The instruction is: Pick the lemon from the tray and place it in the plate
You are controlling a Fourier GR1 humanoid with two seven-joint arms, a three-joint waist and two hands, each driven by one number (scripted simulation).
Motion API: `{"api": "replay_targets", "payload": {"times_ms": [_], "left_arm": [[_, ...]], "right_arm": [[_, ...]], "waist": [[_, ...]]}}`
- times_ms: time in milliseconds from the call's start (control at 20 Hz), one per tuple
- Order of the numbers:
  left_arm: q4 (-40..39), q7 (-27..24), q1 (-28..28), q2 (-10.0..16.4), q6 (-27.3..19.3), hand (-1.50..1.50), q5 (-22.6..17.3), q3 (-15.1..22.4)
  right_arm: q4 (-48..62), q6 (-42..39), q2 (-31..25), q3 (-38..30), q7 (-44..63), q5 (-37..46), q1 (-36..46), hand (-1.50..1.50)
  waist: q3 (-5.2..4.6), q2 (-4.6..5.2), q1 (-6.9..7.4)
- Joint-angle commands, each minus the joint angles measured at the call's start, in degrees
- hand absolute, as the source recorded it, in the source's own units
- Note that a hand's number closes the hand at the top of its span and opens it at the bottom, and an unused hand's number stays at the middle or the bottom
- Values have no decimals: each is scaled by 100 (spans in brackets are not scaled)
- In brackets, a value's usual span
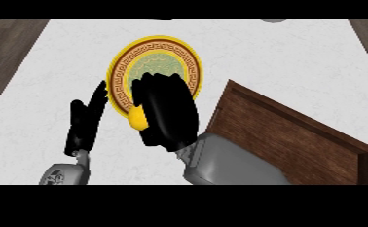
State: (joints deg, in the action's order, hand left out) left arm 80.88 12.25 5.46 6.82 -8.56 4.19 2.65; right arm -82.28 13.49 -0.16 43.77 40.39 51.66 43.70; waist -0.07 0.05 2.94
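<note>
A round plate (pixel 155 58) with a yellow rim, a brown patterned band and a green centre lies on the white counter. My right hand (pixel 167 109) covers the plate's near edge, its fingers curled round a yellow lemon (pixel 136 117) that peeks out on the hand's left side. The brown wooden tray (pixel 287 133) sits at the right, and my right forearm crosses its near-left corner. My left hand (pixel 86 121) rests at the lower left beside the plate, fingers straight and pointing up.
White marble counter (pixel 287 50) spreads around the plate. Dark wood edging shows at the far left (pixel 14 50) and far right (pixel 359 31). A small grey object (pixel 271 21) shows at the top edge.
</note>
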Motion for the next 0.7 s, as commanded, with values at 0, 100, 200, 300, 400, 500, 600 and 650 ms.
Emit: {"api": "replay_targets", "payload": {"times_ms": [0, 100, 200, 300, 400, 500, 600, 650], "left_arm": [[221, 175, -21, 119, 139, 0, -124, -96], [101, -375, -415, 63, 118, 0, -70, -71], [279, 6, -282, 47, 45, 0, 2, -29], [280, 182, -117, 149, 136, 0, -112, -177], [241, 155, -89, -46, -46, 0, 75, -9], [272, -84, -356, 83, 92, 0, -97, -212], [434, -29, -425, -37, 6, 0, 81, 20], [-7, -197, -166, -137, -17, 0, 44, -50]], "right_arm": [[544, 602, 15, 279, 1046, -550, 1011, 150], [1077, 502, 16, -113, 991, -675, 1435, 150], [1512, 917, 16, -5, 933, -860, 1583, 150], [1796, 1111, 16, 422, 1141, -1142, 1697, 150], [2392, 1284, 16, 114, 457, -1300, 1676, 150], [2539, 1103, 16, -219, 95, -1312, 1531, 150], [3332, 1377, 16, -300, -310, -1528, 1840, 150], [3446, 1281, 16, -123, -82, -1756, 2113, 150]], "waist": [[2, 7, -13], [-1, 15, -37], [3, 14, -77], [3, 16, -72], [4, 27, -104], [5, 13, -169], [5, 34, -86], [2, 45, -69]]}}
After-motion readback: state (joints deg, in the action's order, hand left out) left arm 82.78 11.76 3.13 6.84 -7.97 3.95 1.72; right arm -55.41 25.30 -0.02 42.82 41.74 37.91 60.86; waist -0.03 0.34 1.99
